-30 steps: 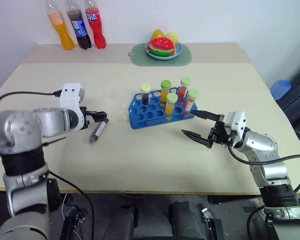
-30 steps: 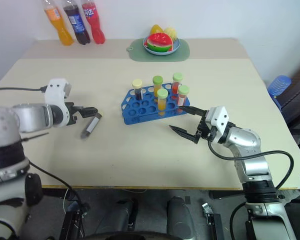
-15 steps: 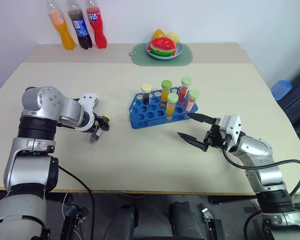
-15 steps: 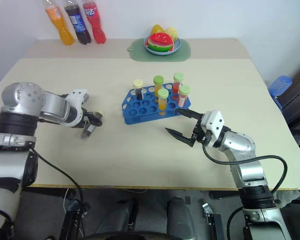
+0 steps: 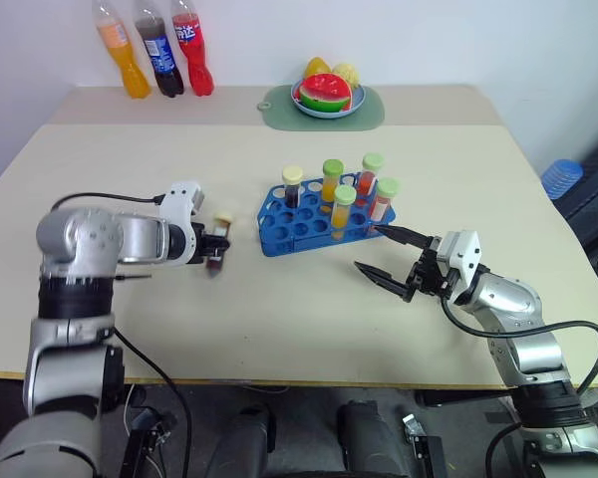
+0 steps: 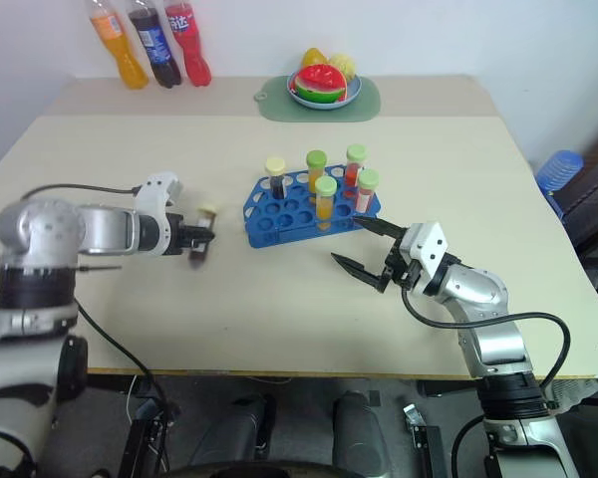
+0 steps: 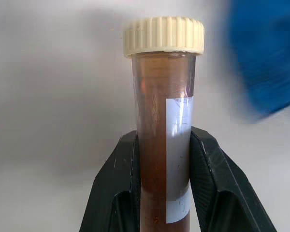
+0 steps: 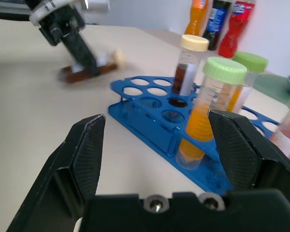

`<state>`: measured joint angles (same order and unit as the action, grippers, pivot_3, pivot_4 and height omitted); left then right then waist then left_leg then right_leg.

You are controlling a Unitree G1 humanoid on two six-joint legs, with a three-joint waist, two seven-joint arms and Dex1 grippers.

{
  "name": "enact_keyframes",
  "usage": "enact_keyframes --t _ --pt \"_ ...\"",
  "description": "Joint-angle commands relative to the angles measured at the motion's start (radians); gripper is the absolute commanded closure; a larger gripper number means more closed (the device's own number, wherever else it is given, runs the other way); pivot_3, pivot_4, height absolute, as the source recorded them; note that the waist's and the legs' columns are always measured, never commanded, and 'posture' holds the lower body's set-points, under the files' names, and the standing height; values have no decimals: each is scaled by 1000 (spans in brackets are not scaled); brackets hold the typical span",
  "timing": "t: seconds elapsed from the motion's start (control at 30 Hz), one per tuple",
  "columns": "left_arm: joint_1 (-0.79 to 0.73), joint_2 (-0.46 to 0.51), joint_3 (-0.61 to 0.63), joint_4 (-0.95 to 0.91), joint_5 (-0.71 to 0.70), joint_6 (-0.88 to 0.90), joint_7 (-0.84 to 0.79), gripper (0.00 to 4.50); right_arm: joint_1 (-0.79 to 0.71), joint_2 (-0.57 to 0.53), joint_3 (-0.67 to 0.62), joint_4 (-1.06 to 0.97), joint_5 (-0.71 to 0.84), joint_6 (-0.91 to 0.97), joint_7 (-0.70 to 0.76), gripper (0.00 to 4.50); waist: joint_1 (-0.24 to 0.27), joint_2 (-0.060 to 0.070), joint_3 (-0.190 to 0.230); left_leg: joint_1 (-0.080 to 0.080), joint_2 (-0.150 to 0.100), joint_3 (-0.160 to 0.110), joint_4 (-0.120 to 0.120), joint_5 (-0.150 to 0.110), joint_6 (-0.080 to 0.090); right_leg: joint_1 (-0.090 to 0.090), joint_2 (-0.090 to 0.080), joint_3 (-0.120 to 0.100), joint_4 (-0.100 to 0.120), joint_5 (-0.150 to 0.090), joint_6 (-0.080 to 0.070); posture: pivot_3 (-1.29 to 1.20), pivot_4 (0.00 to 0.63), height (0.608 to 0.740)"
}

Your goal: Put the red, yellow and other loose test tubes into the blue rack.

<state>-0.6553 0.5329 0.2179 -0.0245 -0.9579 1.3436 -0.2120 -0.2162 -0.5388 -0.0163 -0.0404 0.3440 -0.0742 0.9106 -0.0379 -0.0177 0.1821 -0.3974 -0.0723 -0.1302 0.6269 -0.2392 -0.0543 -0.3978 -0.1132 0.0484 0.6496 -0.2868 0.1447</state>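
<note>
My left gripper [image 5: 212, 251] is shut on a loose test tube [image 5: 219, 231] of dark brown liquid with a pale-yellow cap [image 7: 164, 35]. It holds the tube low over the table, left of the blue rack [image 5: 277, 239], with the cap towards the back of the table. Its black fingers [image 7: 121, 169] clamp the tube's body [image 7: 157, 140]. The rack holds several capped tubes upright: one brown [image 5: 291, 187], the others yellow [image 5: 340, 211] and red [image 5: 381, 203]. My right gripper [image 5: 367, 248] is open and empty just right of the rack's near corner [image 8: 117, 110].
Three soda bottles [image 5: 159, 50] stand at the table's far left. A green mat with a fruit plate [image 5: 324, 100] lies at the back centre. A blue object [image 5: 558, 177] sits beyond the table's right edge.
My left gripper closed on the brown tube that lay on the table and carried it right, towards the rack. The right gripper stayed open and nearly still.
</note>
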Motion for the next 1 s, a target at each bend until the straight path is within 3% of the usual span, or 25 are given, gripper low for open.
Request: enact_keyframes --t 0.03,0.17,0.27,0.43,0.67,1.0 --pt "44 41 -6 -161 40 -237 -228 3704 11 9 -21 -27 -6 -20 -24 746 0 0 0 0 0 0 0 0 0 0 0 0 0 0 0 0 150 740" --pt "93 -9 -41 -212 168 -577 -392 3704 38 13 -26 -43 -17 -25 -55 746 10 0 0 0 -1 1 0 0 0 1 0 0 -1 0 0 0 150 740" --pt "108 -61 -127 -140 363 -901 -481 3704 63 16 -33 -63 -20 -25 -80 746 24 0 0 0 -1 3 1 0 1 2 0 0 -3 0 0 0 150 740" --pt "91 -190 -169 43 464 -1176 -553 3704 116 15 -47 -102 -30 -27 -123 746 29 0 0 0 -1 6 2 -1 2 3 -1 0 -4 0 0 0 150 740" --pt "23 -273 -107 323 372 -1255 -756 3704 164 33 -46 -154 -45 -25 -181 746 21 0 0 0 -1 6 2 -4 8 1 0 0 -2 0 0 0 150 740" --pt "-70 -290 -96 649 431 -1370 -923 3704 285 42 -73 -217 -64 -27 -224 746 24 0 0 0 -2 5 3 -5 10 2 0 0 -2 0 0 0 150 740"
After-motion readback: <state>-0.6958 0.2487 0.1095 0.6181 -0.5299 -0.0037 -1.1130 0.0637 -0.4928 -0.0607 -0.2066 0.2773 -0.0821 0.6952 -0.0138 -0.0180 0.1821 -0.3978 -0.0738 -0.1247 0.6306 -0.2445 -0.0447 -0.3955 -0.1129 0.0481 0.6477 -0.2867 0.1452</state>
